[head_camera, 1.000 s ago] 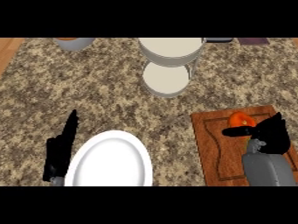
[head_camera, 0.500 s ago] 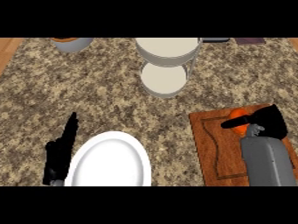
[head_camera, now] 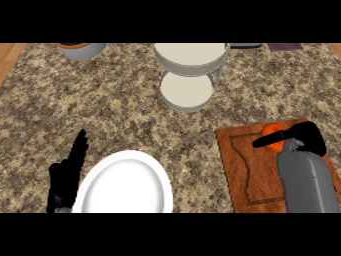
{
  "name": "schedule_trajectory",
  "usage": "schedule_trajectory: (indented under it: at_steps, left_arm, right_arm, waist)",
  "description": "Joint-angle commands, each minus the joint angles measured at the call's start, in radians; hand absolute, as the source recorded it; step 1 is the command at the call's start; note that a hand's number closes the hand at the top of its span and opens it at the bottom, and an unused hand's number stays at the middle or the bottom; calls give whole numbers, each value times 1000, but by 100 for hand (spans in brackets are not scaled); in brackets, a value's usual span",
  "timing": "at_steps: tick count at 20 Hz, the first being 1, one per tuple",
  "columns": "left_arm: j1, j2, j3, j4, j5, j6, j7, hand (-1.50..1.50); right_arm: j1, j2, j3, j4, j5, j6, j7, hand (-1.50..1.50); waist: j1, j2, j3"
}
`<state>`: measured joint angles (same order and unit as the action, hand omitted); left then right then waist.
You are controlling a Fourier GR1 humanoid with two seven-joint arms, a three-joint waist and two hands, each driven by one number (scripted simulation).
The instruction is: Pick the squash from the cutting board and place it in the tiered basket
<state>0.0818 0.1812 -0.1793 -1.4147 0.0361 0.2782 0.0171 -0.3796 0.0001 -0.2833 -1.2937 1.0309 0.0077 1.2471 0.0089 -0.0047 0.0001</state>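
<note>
Black right hand [head_camera: 306, 137] clasps orange squash [head_camera: 273, 131] on brown wooden cutting board [head_camera: 247, 170], 4 o'clock. Transfer to cream tiered basket [head_camera: 188, 92] pending.

A brown wooden cutting board [head_camera: 250, 170] lies at the front right of the speckled stone counter [head_camera: 121, 100]. A small orange squash [head_camera: 271, 130] sits on the board near its back edge, under the black right hand [head_camera: 306, 137]. A white oval plate [head_camera: 125, 185] lies front left, with the black left hand [head_camera: 66, 175] just left of it. A cream two-tiered basket [head_camera: 190, 60] stands at the back centre. A grey round pot [head_camera: 82, 50] stands at the back left.
</note>
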Motion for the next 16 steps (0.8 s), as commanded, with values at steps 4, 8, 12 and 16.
schedule_trajectory:
  at_steps: [4,8,12,16]
  left_arm:
    - [-13,-19,2,38,-15,13,-5,0]
    - [-31,-14,9,32,-8,-2,17,0]
    - [-43,-8,21,58,-10,-12,15,0]
    - [33,-2,15,-7,-12,-14,-2,0]
  right_arm:
    - [-10,0,44,54,-62,-49,240,-150]
    - [-8,0,48,60,-57,-77,240,150]
    - [-58,0,64,85,-41,-66,240,150]
    - [9,0,117,57,-22,-67,195,150]
  waist:
    - [2,3,-1]
    - [-1,5,0]
    - [-1,5,-1]
    - [-1,3,-1]
